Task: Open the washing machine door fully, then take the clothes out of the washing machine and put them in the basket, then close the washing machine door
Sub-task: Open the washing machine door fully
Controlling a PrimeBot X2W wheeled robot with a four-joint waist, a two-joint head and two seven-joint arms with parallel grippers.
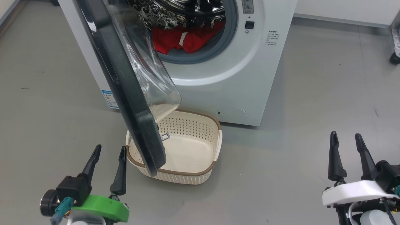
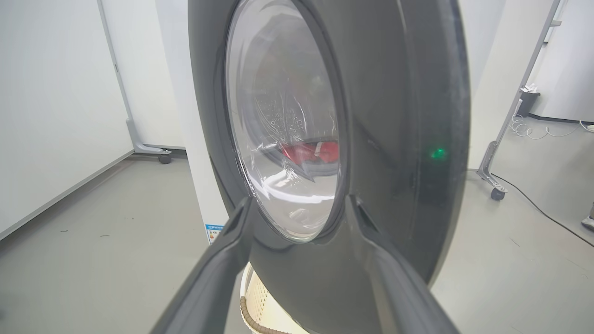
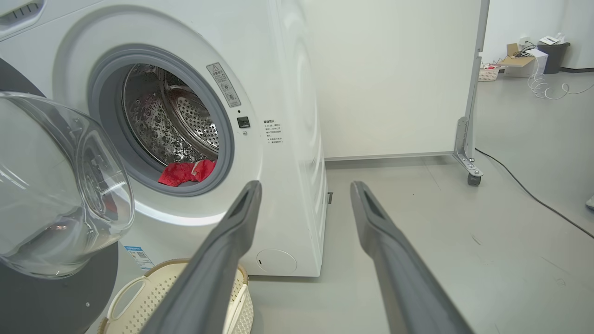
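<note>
The white washing machine (image 1: pixel 250 68) stands at the top of the head view, and its door (image 1: pixel 125 93), black-rimmed with a clear glass bowl, hangs partly open over the basket (image 1: pixel 215 147). Red clothes (image 1: pixel 184 39) lie in the steel drum. My left gripper (image 1: pixel 111 147) is open at the lower left, just left of the door's lower edge and apart from it. In the left wrist view the door (image 2: pixel 399 116) stands close ahead of the open left gripper (image 2: pixel 300 202). My right gripper (image 1: pixel 345 134) is open and empty over bare floor at the lower right. The right wrist view shows the clothes (image 3: pixel 185 170) and the basket (image 3: pixel 139 287).
A white partition on a wheeled metal foot (image 3: pixel 466 162) stands right of the machine, with a cable (image 3: pixel 524 190) trailing across the grey floor. A caster (image 1: pixel 394 57) shows at the head view's right edge. Another wheeled foot (image 2: pixel 153 150) sits behind the machine on the left.
</note>
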